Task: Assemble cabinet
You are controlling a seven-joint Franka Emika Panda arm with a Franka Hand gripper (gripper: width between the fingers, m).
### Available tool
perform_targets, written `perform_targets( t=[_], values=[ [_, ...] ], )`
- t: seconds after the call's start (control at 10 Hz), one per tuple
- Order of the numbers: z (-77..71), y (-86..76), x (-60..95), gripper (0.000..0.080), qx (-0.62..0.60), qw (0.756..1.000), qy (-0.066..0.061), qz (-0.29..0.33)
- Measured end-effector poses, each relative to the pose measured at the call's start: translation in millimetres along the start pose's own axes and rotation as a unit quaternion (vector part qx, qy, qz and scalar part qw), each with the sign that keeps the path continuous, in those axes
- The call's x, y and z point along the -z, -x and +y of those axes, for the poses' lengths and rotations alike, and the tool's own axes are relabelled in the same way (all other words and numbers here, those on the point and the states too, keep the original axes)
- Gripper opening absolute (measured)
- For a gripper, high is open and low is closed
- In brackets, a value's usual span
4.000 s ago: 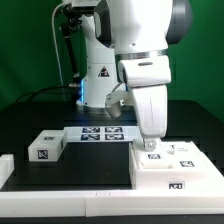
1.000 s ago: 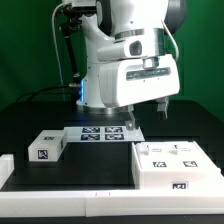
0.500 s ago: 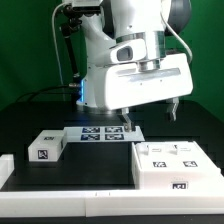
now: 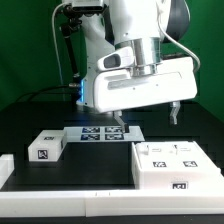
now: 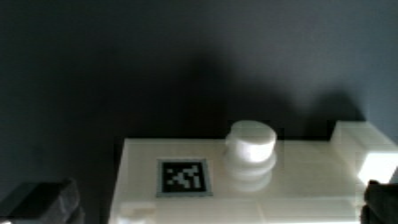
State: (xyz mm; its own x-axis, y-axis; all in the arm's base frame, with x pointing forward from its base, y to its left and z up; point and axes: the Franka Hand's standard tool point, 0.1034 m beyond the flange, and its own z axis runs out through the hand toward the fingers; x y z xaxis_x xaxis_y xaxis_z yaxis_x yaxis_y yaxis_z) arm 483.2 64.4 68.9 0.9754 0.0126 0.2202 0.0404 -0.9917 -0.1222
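1. Green backdrop [image 4: 20, 60], black tabletop [image 4: 30, 120]. The cabinet body [image 4: 172, 165] sits on the exterior view's right, near the front. A small white block [image 4: 45, 147] lies well apart from it on the exterior view's left. The marker board [image 4: 100, 133] lies behind and between them.
2. The gripper [image 4: 149, 114] hangs above the cabinet body, clear of it. The wrist view looks down on the body's top face and shows a tag [image 5: 183, 176], with a rounded upright peg [image 5: 251, 150] just beside it.
3. Risk (judgement): on a straight descent, one fingertip could land on the top face or clip the peg instead of straddling its target. The likely cause is that the body looks off-centre under the wrist camera.
4. Risk (judgement): the body rests loose on the tabletop, so a glancing touch could slide or twist it and spoil alignment for later parts.
5. Fingers [image 4: 178, 110]: spread wide apart, with nothing between them and touching nothing. Both dark tips show at opposite corners of the wrist view.
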Motion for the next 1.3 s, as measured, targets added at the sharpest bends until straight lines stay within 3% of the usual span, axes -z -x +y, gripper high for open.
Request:
perform_targets(
  t=[0.3,0.6,1.0,1.3],
  values=[
    [-3.0,0.6,-0.8,0.0797,-0.041,0.999,-0.002,0.000],
    [-22.4,-2.4,-13.5,0.0797,-0.018,1.000,0.000,-0.005],
    [-14.9,-7.9,-31.9,0.0797,-0.016,1.000,-0.001,-0.008],
    [-15.9,-7.5,-31.9,0.0797,-0.015,1.000,-0.001,-0.008]
  ],
)
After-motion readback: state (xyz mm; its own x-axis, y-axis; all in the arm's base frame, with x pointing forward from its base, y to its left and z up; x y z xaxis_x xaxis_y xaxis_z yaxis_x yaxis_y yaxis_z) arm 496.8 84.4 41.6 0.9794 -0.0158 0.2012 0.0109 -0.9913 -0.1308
